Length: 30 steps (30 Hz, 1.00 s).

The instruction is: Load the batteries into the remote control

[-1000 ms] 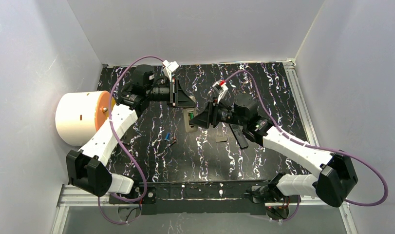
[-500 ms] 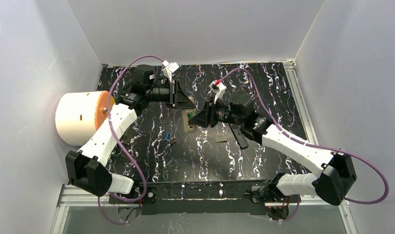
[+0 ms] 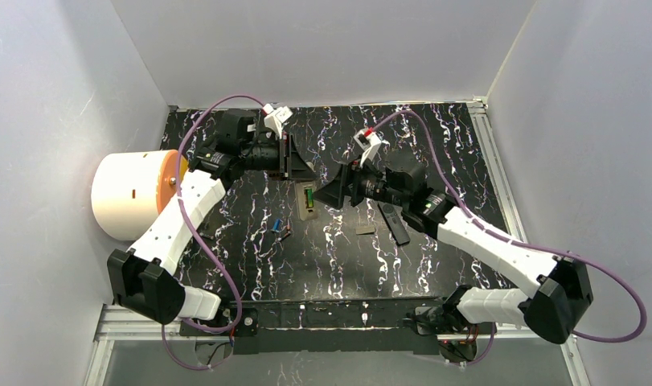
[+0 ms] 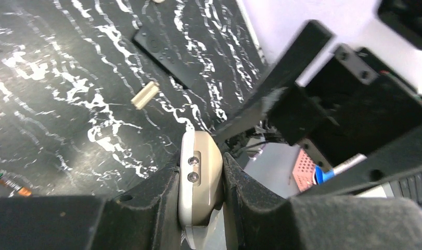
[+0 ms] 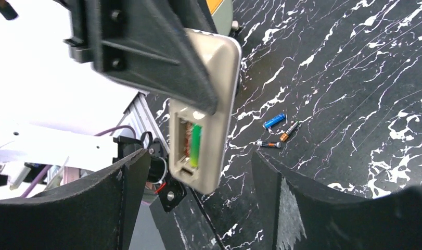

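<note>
**Hold.** The left gripper (image 4: 200,167) has its fingers clamped on the sides of the beige remote (image 5: 219,88). It appears to hold the remote clear of the bench (image 3: 435,145), with the open battery bay turned toward the other arm. The right gripper (image 3: 324,191) sits just beside the remote, its fingers (image 5: 120,208) spread apart and holding nothing.

**Batteries.** A green battery (image 5: 196,145) lies in the bay. The blue battery (image 5: 275,121), a dark battery (image 5: 268,144) and a copper-tipped one (image 5: 289,131) lie loose on the bench, close together.

**Risks (judgement).**
- The clamp is at one end of the remote only, so a push into the bay could pivot or slip the body between the fingers.
- The green cell may not be fully seated, and a jolt could tip it out.
- The two grippers are very close, so a small misjudged move could knock them together.
- The loose cells are round and could roll if nudged during a pick.

**Views.**
- Only the right wrist camera looks into the bay and shows the green cell seated there; overhead it is a small green speck.
- The left wrist camera shows the grip itself and the remote's end with two small ports.
- That camera also shows a black remote (image 4: 167,49) and a small tan piece (image 4: 145,95) lying on the bench.
- The overhead view gives the overall layout, including the white-and-orange cylinder (image 3: 133,193) at the left.
</note>
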Available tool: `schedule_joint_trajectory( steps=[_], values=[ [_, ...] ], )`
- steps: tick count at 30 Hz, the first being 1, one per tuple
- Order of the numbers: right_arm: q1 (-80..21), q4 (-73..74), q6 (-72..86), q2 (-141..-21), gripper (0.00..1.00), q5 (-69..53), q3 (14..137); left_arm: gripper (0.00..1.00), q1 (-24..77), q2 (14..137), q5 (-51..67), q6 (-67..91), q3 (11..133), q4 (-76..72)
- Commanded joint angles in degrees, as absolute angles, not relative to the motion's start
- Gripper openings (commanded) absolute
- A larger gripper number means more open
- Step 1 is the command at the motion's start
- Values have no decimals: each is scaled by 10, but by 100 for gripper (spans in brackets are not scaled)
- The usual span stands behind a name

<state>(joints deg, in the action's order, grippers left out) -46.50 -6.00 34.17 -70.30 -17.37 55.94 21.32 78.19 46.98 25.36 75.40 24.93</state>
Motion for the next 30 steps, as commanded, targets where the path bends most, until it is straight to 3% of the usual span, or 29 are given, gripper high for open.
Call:
schedule_joint_trajectory(
  steps=[1,7,12,17,25,30],
  values=[
    [-463,-75,376,-650,81,-114,551,0,202,765,347,248,778,308],
    [-464,95,400,-675,73,20,559,0,196,688,112,249,745,368],
    [-503,92,449,-718,66,58,555,0,195,594,-8,254,705,380],
    [-614,106,451,-827,68,224,639,0,196,527,-75,234,690,405],
    [-663,169,493,-1068,62,261,838,0,195,466,-221,196,699,424],
    [-666,195,507,-1157,59,268,917,0,195,440,-173,165,691,384]
  ],
)
